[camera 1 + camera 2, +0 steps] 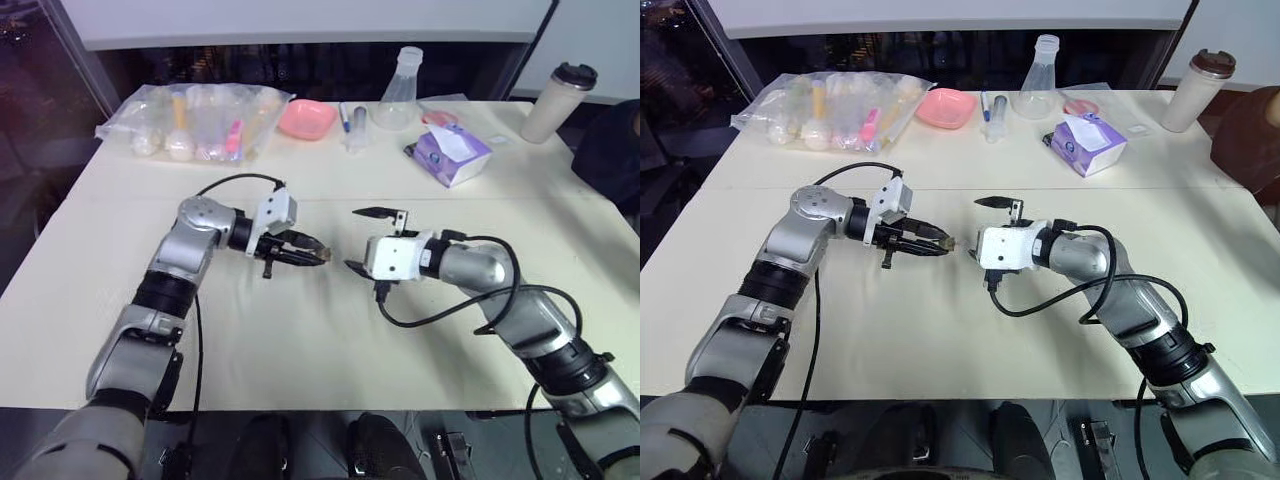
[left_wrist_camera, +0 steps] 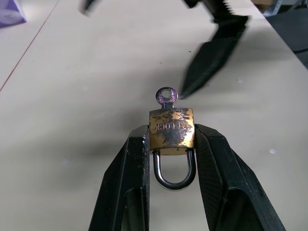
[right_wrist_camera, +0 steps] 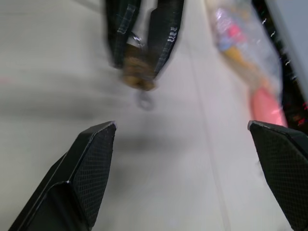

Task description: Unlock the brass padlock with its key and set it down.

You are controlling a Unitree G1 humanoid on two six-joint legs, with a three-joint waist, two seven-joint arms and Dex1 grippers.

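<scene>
The left gripper (image 2: 171, 144) has its jaws clamped on the brass padlock (image 2: 171, 127), held above the tabletop (image 1: 300, 340); its key (image 2: 166, 96) sticks out at twelve o'clock. The right gripper (image 3: 183, 139), jaws spread, could knock the key askew if misaligned.

One padlock (image 2: 171, 127), one key (image 2: 166, 96), between two left fingers (image 2: 126, 187). Two grippers: left (image 1: 312, 256), right (image 1: 372, 240).

Both arms reach inward above the table, the left gripper (image 2: 171, 144) with its 2 fingers clamped on the brass padlock (image 2: 171, 127), facing the right gripper (image 1: 372, 240), whose 2 fingers are spread wide apart.
</scene>
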